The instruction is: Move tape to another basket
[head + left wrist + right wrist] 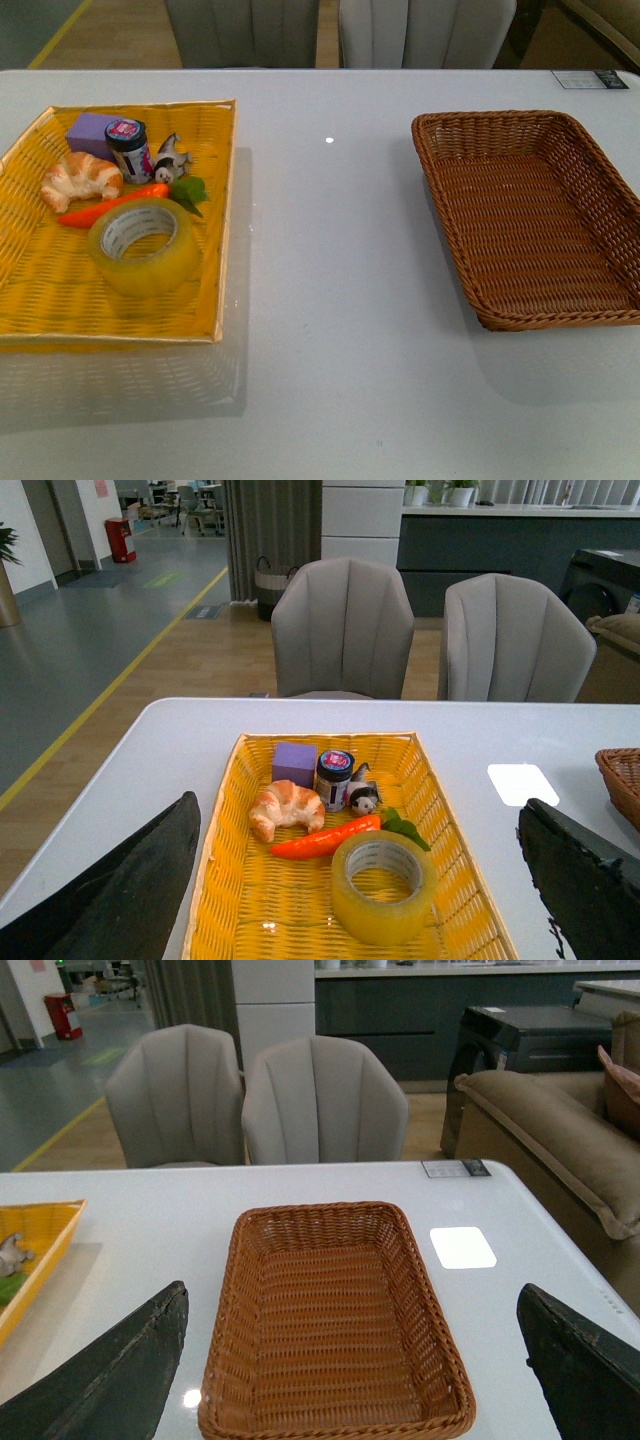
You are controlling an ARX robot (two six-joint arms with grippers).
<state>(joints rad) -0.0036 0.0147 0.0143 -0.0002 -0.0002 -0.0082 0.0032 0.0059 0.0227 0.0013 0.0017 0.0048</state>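
Front view: glossy round tape [150,272], woven rectangular basket [530,215].

Tape [146,246] in yellow tray [50,290], basket [530,230] well apart
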